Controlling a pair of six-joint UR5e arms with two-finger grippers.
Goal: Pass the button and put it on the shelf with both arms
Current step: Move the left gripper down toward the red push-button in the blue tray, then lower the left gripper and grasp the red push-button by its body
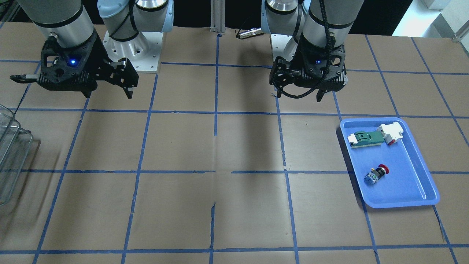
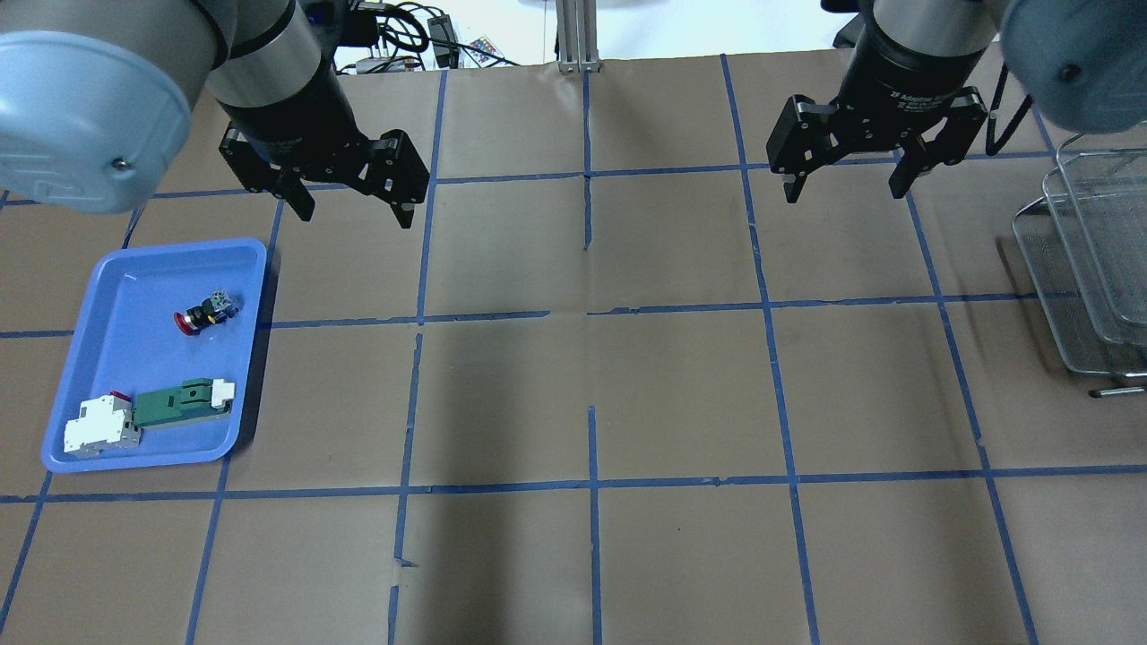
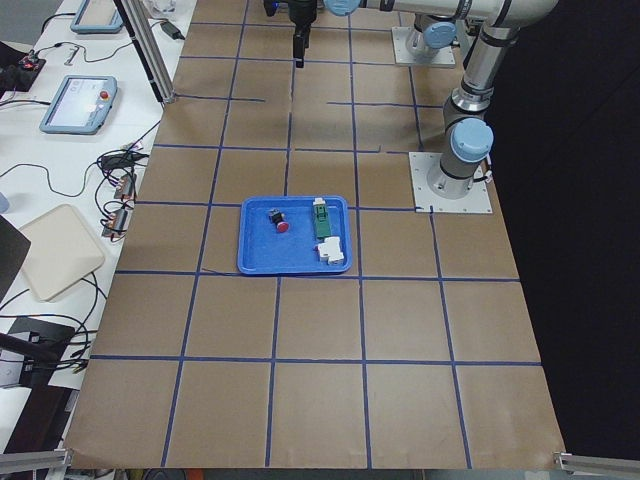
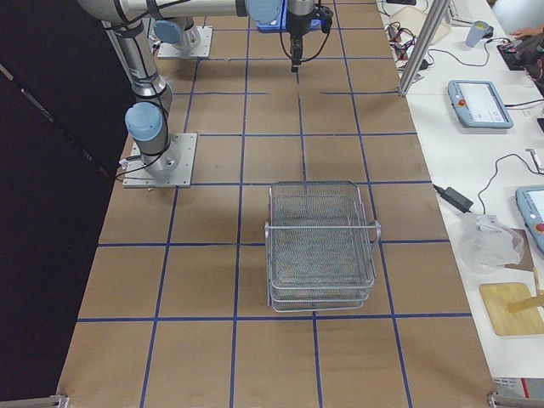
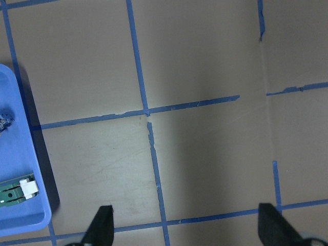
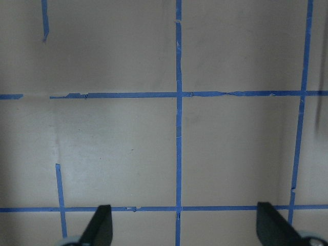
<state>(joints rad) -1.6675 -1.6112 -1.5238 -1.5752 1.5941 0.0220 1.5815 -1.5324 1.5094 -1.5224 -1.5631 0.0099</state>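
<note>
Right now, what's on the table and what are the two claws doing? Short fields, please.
button: on its side in the tray
tray: robot's left end; also holds a green board
shelf: robot's right end
left gripper: open, holding nothing, above bare table
right gripper: open, holding nothing, above bare table
</note>
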